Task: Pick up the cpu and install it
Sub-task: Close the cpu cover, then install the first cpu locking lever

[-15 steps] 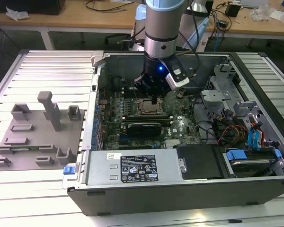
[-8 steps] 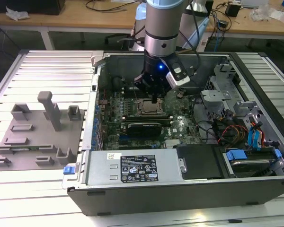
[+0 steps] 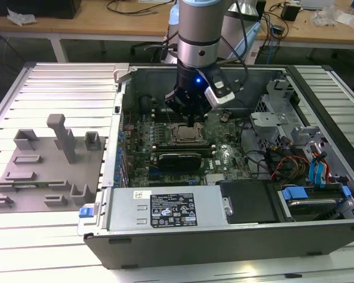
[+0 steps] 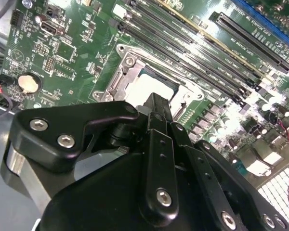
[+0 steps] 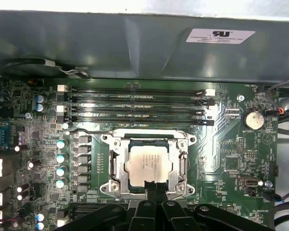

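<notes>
Open PC case [image 3: 236,239]: arm [image 3: 199,35] vert., pincer [image 3: 192,122] closed over cpu [image 5: 148,162].

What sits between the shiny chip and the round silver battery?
In the first wrist view, the metal socket frame and green board lie between the cpu and the battery.

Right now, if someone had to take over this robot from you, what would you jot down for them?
Gripper: shut, holding nothing. In the first wrist view it sits low over the cpu's edge; I can't tell if it touches.
cpu: lying flat inside the socket frame on the motherboard, silver top facing up.
Done: the cpu has been picked up and placed in the socket.
Left: the pictures don't settle whether the cpu is fully seated or the frame is latched, so treat the install as unconfirmed.
</notes>
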{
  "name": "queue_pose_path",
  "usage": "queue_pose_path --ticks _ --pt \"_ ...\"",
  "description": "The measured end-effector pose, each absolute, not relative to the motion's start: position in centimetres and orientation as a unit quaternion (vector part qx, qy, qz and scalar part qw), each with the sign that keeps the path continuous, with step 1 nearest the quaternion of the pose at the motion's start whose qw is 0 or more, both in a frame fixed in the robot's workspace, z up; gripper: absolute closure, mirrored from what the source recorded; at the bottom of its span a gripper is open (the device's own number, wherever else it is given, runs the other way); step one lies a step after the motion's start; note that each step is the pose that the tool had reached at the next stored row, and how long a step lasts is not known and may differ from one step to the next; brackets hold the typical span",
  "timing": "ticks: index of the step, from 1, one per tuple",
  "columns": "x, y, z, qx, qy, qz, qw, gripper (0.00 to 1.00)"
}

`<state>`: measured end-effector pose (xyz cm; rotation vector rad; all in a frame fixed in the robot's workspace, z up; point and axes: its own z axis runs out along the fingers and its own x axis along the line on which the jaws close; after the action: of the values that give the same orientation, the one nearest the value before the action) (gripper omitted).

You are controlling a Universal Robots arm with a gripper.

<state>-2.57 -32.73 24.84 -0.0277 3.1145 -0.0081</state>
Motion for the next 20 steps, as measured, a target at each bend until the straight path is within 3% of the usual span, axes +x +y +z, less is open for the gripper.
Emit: queue_pose_path --ticks 20 --pt "-2.58 -32.72 25.02 -0.009 1.000 -0.002 0.014 0.89"
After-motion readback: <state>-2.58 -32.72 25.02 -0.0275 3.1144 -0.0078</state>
